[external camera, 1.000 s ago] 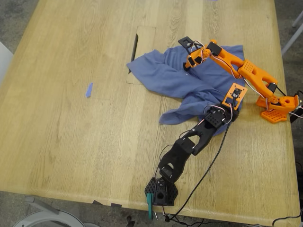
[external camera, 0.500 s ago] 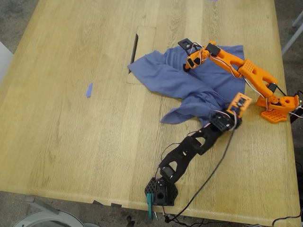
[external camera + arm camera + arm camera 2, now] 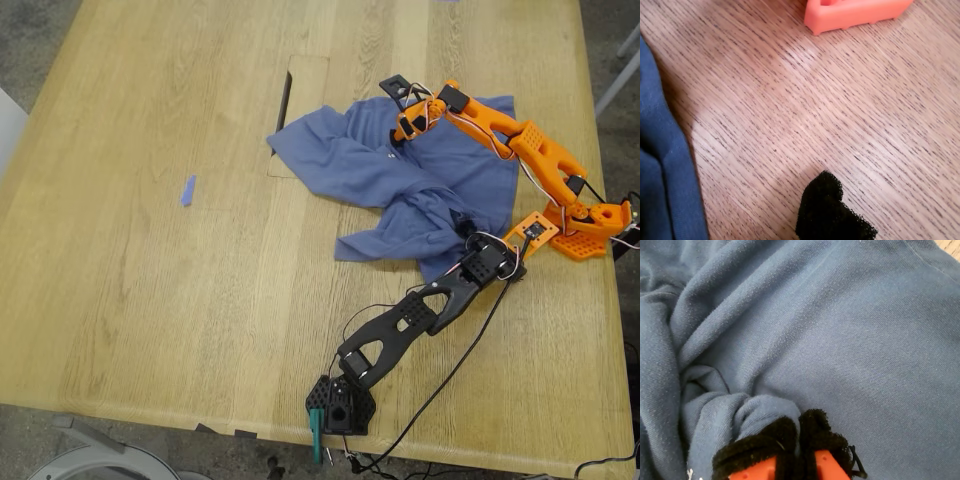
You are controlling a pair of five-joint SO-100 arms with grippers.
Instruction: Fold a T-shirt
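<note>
The T-shirt (image 3: 400,185) lies crumpled on the wooden table (image 3: 150,250) toward the exterior view's right, its bulk running from the table slot (image 3: 285,100) down toward the black arm (image 3: 420,310); no print or writing is legible. My second gripper (image 3: 799,440) has its padded jaws pressed together on a pinched fold of the cloth. My first gripper (image 3: 835,210) shows one black pad over bare wood beside the shirt's edge, holding nothing; I cannot tell its jaw gap.

A small blue scrap (image 3: 188,190) lies on the wooden table (image 3: 150,300).
</note>
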